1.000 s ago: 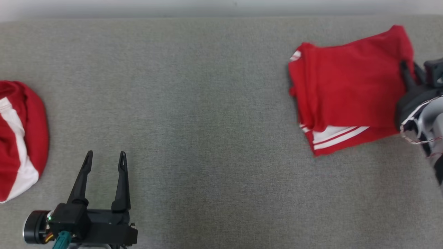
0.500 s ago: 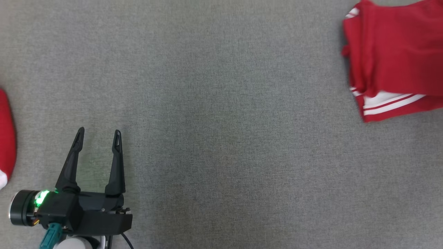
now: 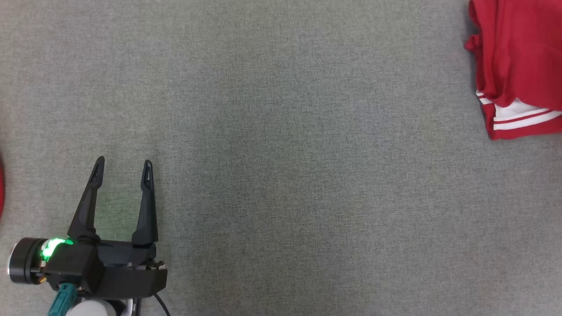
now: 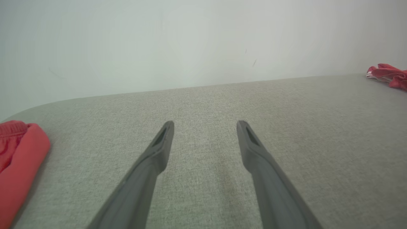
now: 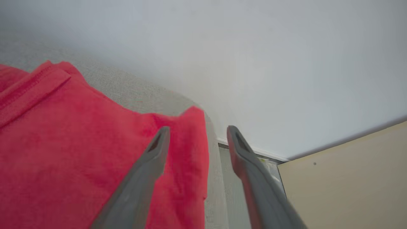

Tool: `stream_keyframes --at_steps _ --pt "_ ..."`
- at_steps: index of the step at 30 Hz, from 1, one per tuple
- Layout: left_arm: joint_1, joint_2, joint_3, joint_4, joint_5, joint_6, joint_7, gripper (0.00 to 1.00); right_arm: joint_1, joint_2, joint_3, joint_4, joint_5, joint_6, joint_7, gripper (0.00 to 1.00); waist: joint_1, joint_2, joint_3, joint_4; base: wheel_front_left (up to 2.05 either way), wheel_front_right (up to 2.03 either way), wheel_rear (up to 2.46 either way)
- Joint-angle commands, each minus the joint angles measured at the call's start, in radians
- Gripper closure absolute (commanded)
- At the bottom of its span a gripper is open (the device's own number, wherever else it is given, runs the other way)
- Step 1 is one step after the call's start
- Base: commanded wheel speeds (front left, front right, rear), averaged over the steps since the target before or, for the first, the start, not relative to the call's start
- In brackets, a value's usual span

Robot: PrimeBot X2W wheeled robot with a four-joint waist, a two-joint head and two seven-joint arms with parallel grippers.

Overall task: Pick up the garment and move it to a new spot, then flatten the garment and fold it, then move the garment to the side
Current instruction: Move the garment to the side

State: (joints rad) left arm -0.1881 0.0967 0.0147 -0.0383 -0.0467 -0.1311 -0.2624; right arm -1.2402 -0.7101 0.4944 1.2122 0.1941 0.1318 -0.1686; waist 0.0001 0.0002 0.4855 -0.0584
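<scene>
The red garment [image 3: 518,66] is lying folded at the far right of the grey surface [image 3: 281,131], partly running off the edge of the head view. Its white stripes are showing along the near edge.

The right gripper [image 5: 198,128] is hanging just over one corner of the garment [image 5: 79,143]. Its two fingers are standing apart and gripping nothing – the red cloth is lying flat under them, right by the edge of the grey surface. A white wall [image 5: 254,63] and a tan panel [image 5: 349,184] are showing behind it.

The left gripper [image 3: 124,163] is sitting at the lower left, well apart from the garment. Its fingers are spread wide too, with only grey surface between them. A green light is glowing on its wrist. From the left gripper [image 4: 205,124] the garment [image 4: 386,73] is looking small, far off to the right – and another red cloth [image 4: 19,159] is lying close by on the left.
</scene>
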Motion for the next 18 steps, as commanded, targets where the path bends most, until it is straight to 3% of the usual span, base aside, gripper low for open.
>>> stream_keyframes --at_steps 1,4,11,18 --pt "-0.013 -0.001 0.005 0.004 0.001 0.001 -0.003 0.0 -0.014 -0.006 -0.016 0.006 0.017 -0.003 -0.016 0.0 -0.0001 -0.0002 -0.009 0.003 0.0 0.0 0.0" --pt "-0.007 -0.007 0.009 0.009 -0.002 0.001 -0.003 0.0 -0.024 -0.005 -0.054 0.015 0.041 -0.003 -0.042 0.0 -0.0001 -0.0002 -0.023 0.004 0.0 0.0 0.0" --pt "0.052 -0.021 0.05 0.046 -0.03 0.001 -0.003 0.0 0.039 0.069 -0.135 -0.013 0.081 -0.003 -0.093 0.0 -0.0001 -0.0002 -0.115 -0.003 0.0 0.0 0.0" --pt "0.12 -0.031 0.073 0.087 -0.032 0.001 -0.003 0.0 0.226 0.162 -0.249 -0.227 0.099 -0.003 -0.095 0.0 -0.0001 -0.0002 -0.235 0.0 0.0 0.0 0.0"
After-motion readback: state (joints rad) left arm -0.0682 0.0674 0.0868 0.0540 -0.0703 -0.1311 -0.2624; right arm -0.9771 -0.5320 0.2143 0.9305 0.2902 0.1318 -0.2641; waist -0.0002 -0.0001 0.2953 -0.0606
